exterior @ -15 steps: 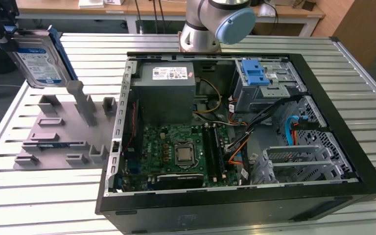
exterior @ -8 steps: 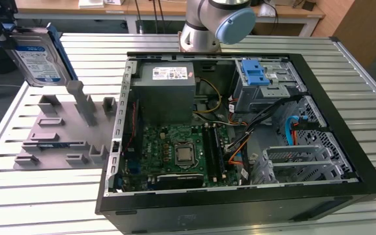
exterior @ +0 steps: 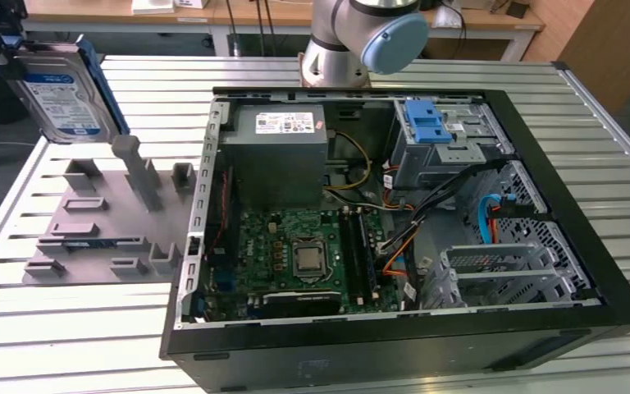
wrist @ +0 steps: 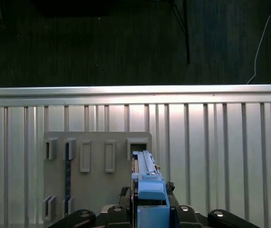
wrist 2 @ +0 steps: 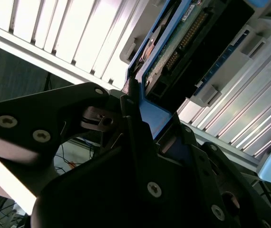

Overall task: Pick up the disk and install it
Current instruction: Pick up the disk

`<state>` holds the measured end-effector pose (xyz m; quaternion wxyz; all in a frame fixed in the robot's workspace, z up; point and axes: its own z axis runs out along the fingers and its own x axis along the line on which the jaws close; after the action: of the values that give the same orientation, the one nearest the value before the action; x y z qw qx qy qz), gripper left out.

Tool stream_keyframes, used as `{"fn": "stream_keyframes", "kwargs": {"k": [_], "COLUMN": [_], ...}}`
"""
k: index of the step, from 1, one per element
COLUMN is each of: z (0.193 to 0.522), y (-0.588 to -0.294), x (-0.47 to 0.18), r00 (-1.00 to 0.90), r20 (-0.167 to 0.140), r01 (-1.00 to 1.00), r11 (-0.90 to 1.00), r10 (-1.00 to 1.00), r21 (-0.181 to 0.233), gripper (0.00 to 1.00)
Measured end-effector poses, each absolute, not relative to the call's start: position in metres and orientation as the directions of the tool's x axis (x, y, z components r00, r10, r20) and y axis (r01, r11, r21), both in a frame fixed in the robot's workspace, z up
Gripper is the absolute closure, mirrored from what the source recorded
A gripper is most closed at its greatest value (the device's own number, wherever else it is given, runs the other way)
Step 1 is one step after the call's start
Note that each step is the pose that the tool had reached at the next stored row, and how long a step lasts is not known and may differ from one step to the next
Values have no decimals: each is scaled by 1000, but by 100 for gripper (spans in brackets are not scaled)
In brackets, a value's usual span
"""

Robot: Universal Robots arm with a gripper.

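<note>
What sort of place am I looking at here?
Probably a robotics lab's test bench: a robot arm at a slatted metal table with an opened computer case, its gripper holding the disk over a grey parts fixture.

Print on disk (exterior: 66, 98) label and power-supply sticker (exterior: 285, 123): illegible.

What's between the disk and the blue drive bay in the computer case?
In the exterior view, past the disk comes bare table, then the grey box with the white sticker, then the blue drive bay.
</note>
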<state>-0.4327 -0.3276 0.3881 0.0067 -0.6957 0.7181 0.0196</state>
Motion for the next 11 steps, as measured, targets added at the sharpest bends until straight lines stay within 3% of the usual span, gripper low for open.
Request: {"fn": "stream_keyframes", "kwargs": {"k": [11], "z": [394], "y": [-328], "x": [-433], "r00": [-32], "r20": [-37], "r01": [-999], "r11": [31], "r10": [-999], "r21": [19], "gripper": [64]}}
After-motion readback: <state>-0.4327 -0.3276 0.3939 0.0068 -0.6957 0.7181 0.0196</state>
